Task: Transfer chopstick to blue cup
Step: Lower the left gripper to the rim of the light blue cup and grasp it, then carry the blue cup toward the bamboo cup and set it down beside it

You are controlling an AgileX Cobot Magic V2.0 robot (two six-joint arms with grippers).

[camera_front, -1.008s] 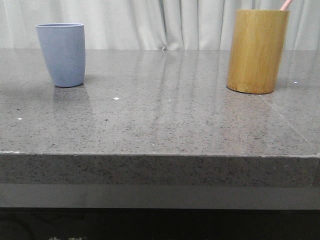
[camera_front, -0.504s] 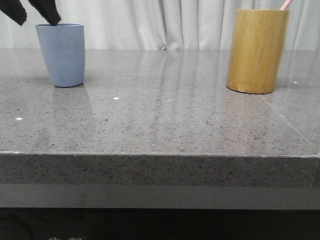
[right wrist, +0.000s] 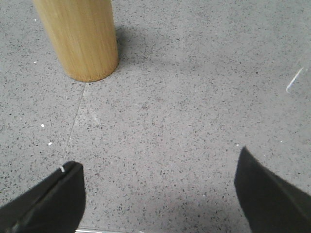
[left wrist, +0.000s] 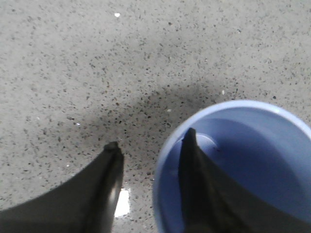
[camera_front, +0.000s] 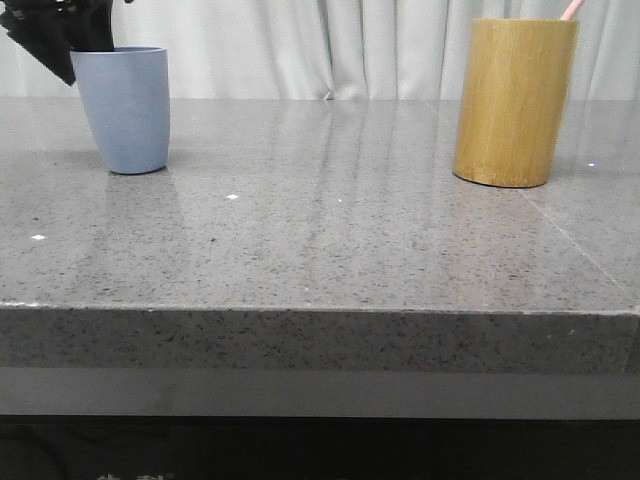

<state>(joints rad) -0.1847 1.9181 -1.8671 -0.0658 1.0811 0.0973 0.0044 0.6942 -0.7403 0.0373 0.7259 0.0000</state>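
The blue cup (camera_front: 122, 108) stands upright at the far left of the table. My left gripper (camera_front: 76, 45) is open at its left rim. In the left wrist view, one finger (left wrist: 190, 160) is inside the blue cup (left wrist: 252, 160) and the other (left wrist: 112, 165) is outside, with the wall between them and a gap showing. A pink chopstick tip (camera_front: 571, 9) sticks out of the bamboo holder (camera_front: 514, 100) at the far right. My right gripper (right wrist: 158, 167) is open and empty above bare table, short of the bamboo holder (right wrist: 80, 39). It is out of the front view.
The grey speckled table (camera_front: 330, 230) runs between the two cups, with its front edge (camera_front: 320, 312) near the camera. A white curtain (camera_front: 320, 45) hangs behind. A seam line in the table (right wrist: 77, 116) runs from the holder's base.
My left gripper came in from the upper left and dropped lower. One finger is now down inside the blue cup. The cup and the holder have not moved.
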